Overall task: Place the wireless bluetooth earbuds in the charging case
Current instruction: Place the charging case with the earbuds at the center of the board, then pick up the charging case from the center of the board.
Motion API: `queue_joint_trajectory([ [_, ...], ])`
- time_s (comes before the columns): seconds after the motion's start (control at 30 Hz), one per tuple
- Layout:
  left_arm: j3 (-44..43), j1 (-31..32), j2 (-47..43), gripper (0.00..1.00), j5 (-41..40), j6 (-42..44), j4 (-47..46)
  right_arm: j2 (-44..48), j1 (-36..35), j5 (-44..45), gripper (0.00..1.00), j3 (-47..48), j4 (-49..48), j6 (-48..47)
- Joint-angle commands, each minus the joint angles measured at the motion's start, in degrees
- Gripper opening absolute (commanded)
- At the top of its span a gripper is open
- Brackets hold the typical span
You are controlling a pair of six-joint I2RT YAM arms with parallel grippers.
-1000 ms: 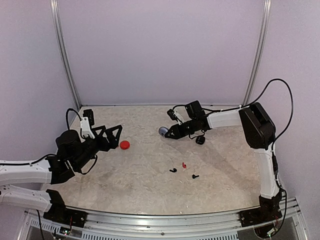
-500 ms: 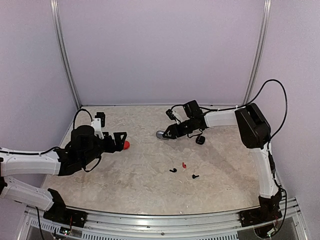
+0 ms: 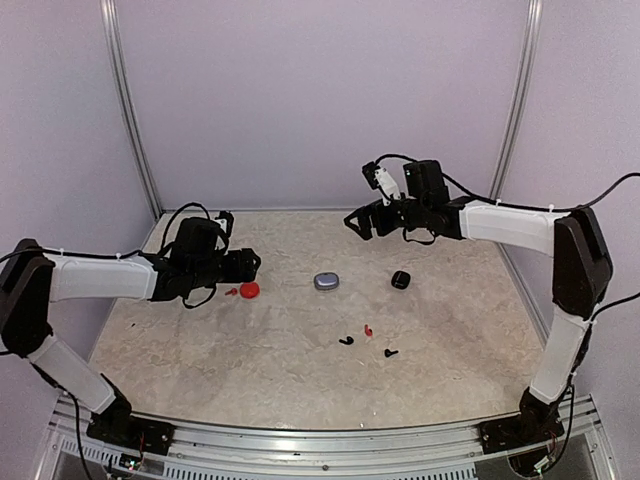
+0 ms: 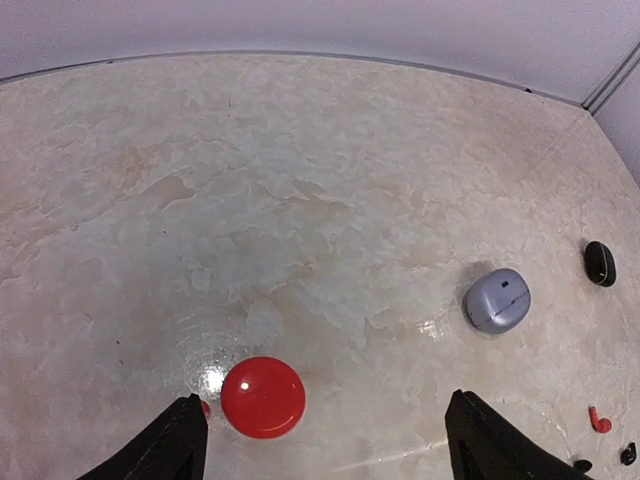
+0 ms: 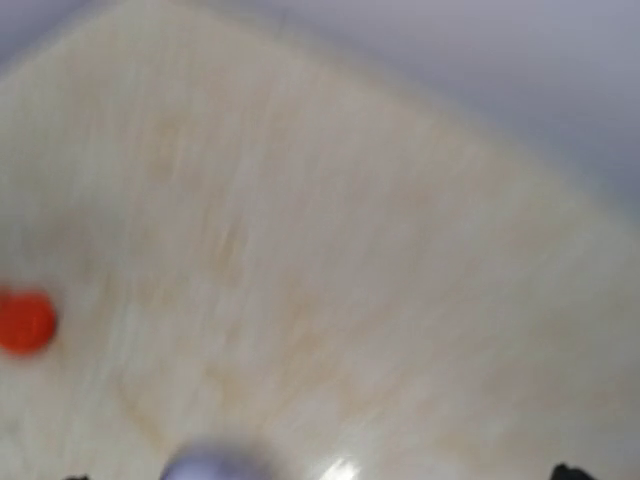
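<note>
— What's the left pincer (image 4: 323, 400) doing?
— Its fingers (image 4: 175, 445) are spread wide and grip nothing. It's over the left side of the table (image 3: 300, 390). In its own camera the red case (image 4: 262, 396), a smooth glossy round, lies on the table between the fingers, close to the left one.
— Any earbuds by it?
— One red earbud (image 3: 231, 293), a tiny speck just left of that case. At the wrist it's half tucked behind the fingertip, so its stem can't be made out.
— And the right pincer (image 3: 360, 224)?
— It's out towards the far edge, right of the middle, with nothing in it. Its fingers seem to stand apart, but they're small from above and its own camera is smeared to a blur.
— The rest?
— The grey case (image 3: 326, 281) sits mid-table, and the black case (image 3: 401, 280) lies to its right, apart from it. Towards the near edge three more lie loose. There's a black earbud (image 3: 346, 341), a second red earbud (image 3: 368, 329) with a little hooked stem, and another black earbud (image 3: 390, 352). All four are outside the cases. The left wrist view crops the two black ones at its bottom right corner.
</note>
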State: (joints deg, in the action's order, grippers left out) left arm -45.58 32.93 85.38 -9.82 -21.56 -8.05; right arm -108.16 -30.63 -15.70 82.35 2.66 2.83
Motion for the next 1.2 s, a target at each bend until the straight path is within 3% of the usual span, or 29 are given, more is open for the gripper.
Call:
queue_joint_trajectory([
  [0.0,-7.05,-0.19,6.15,0.79,0.34,-4.06,7.48,8.84,0.45,10.73,1.0,-5.72,-8.11,1.8],
  [0.3,-13.61,1.31,17.21,0.72,-3.06,-9.37,12.5,18.08,0.53,2.07,1.0,-12.98,-7.76,5.75],
  [0.47,-16.2,1.8,21.11,0.71,-5.51,-10.65,14.47,21.48,0.49,3.38,0.99,-17.91,-9.41,8.4],
  [1.03,-19.17,2.05,25.3,0.71,-9.22,-12.08,17.91,21.85,0.49,2.95,1.0,-20.14,-10.56,15.27],
  [1.17,-19.35,2.14,25.83,0.64,-8.77,-11.51,17.9,22.22,0.51,1.35,1.0,-21.55,-12.91,15.36],
])
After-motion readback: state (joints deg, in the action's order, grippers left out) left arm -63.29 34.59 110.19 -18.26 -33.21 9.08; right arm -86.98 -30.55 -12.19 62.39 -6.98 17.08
